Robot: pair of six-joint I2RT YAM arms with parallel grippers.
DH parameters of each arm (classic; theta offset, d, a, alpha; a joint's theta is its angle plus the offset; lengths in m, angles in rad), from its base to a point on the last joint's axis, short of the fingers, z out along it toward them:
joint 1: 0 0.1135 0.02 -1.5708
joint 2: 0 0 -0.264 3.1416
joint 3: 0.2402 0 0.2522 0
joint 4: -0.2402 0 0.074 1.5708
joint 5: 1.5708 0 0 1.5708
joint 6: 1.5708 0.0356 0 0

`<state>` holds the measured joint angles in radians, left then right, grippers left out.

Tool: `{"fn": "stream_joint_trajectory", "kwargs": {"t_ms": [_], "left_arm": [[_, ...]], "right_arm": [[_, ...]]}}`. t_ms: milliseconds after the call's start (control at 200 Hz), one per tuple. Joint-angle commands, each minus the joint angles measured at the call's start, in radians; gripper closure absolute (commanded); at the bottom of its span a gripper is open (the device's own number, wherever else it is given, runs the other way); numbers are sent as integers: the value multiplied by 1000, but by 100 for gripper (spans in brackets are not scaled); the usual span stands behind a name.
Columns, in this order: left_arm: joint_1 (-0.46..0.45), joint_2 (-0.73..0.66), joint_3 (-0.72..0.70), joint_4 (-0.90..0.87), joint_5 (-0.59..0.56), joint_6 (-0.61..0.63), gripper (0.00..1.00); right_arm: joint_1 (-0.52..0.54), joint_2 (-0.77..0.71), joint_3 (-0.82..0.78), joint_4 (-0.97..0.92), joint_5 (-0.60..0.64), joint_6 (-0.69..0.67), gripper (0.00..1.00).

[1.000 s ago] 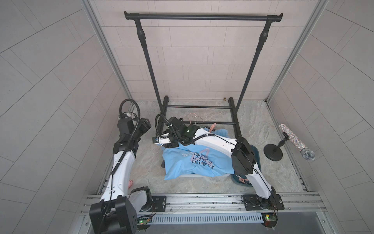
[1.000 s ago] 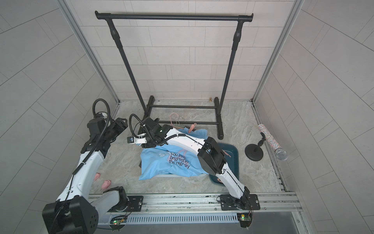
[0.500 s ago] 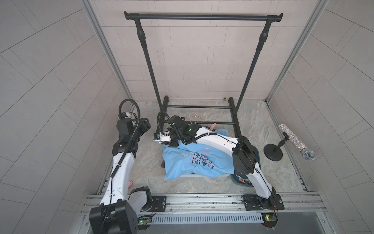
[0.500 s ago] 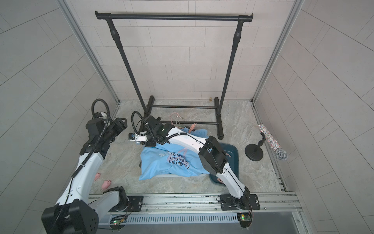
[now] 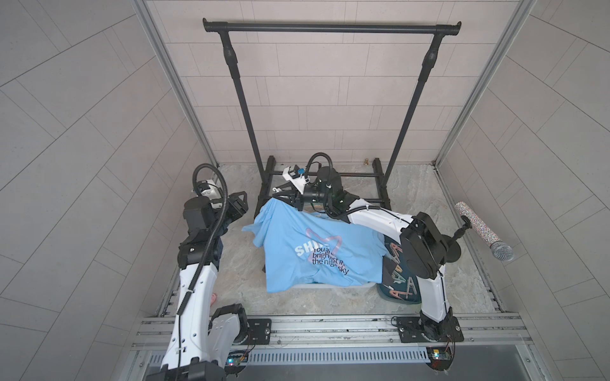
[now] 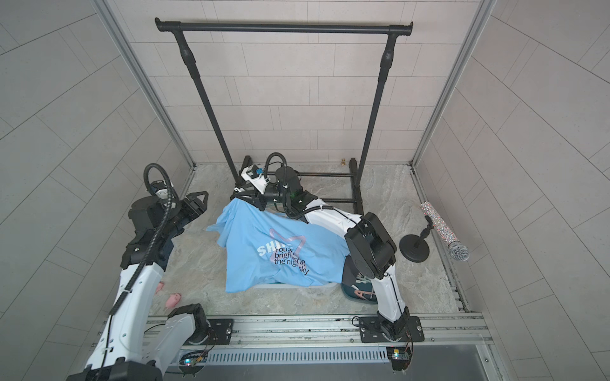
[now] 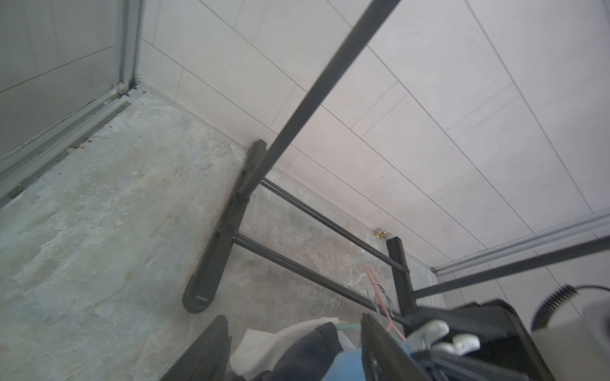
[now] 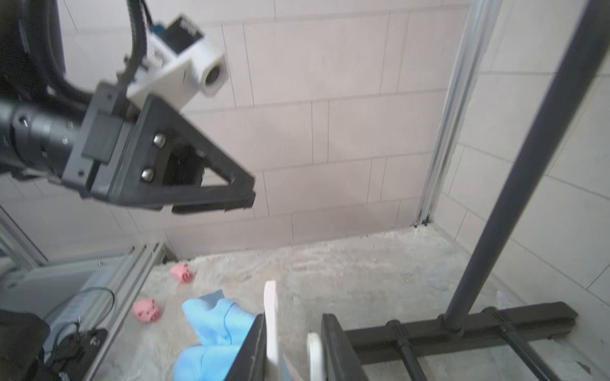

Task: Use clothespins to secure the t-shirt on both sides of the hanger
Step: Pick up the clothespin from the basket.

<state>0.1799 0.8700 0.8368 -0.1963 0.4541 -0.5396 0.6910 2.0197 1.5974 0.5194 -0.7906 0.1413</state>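
Note:
The light blue t-shirt (image 5: 313, 250) (image 6: 277, 254) lies on the floor, with one shoulder pulled up to my right gripper (image 5: 290, 198) (image 8: 293, 316). That gripper is shut on a white clothespin (image 8: 270, 316), and blue cloth (image 8: 211, 323) hangs beside its finger. How the pin meets the cloth is hidden. My left gripper (image 5: 242, 201) (image 7: 293, 318) hovers open and empty to the left of the raised shoulder. A thin pink hanger hook (image 7: 376, 290) shows past its finger; the rest of the hanger is hidden. Several more clothespins (image 5: 399, 273) lie in a dark teal tray (image 5: 383, 290).
The black garment rack (image 5: 330, 28) stands at the back, its base bars (image 8: 462, 326) close behind the right gripper. A glittery microphone on a stand (image 5: 483, 231) is at the right. Two pink pig toys (image 8: 146, 309) lie near the left arm's base.
My right gripper has closed further on the white clothespin and risen toward the rack, lifting the shirt's shoulder off the floor. The left gripper has closed slightly and stayed nearly in place.

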Motion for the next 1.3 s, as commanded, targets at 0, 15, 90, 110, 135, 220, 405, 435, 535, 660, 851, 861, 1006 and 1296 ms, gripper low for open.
{"fn": "stream_joint_trajectory", "kwargs": {"t_ms": [0,15,90,110,135,220,405,435,535,660,851,861,1006,1296], "left_arm": [[-36,-33,49,-17,81,39,31],[-41,-34,52,-22,80,44,31],[-56,-41,62,-59,62,62,30],[-58,-42,63,-66,66,67,29],[-60,-45,61,-70,77,72,28],[-65,-51,63,-102,125,108,22],[-65,-54,128,-271,6,184,16],[-66,-53,131,-285,0,183,16],[-66,-58,136,-304,39,156,19],[-79,-71,137,-290,138,129,26],[-162,-86,129,-251,195,138,43],[-168,-84,130,-249,194,140,45],[-253,-57,128,-213,175,149,58],[-438,-87,137,-200,76,450,61]], "right_arm": [[-11,-71,-16,191,-75,133,77],[-11,-75,-20,175,-74,116,78],[-14,-91,-49,154,-38,87,78],[-15,-95,-56,163,-27,96,78],[-18,-99,-64,174,-21,108,78],[-24,-115,-67,135,-42,91,73],[29,-144,-31,-344,51,-314,63],[36,-140,-32,-381,73,-347,63],[44,-139,-60,-373,87,-339,64],[45,-151,-114,-252,91,-259,65],[49,-202,-168,-204,189,-289,64],[49,-205,-172,-202,196,-295,65],[56,-245,-224,-164,270,-370,64],[52,-326,-267,-130,187,-305,64]]}}
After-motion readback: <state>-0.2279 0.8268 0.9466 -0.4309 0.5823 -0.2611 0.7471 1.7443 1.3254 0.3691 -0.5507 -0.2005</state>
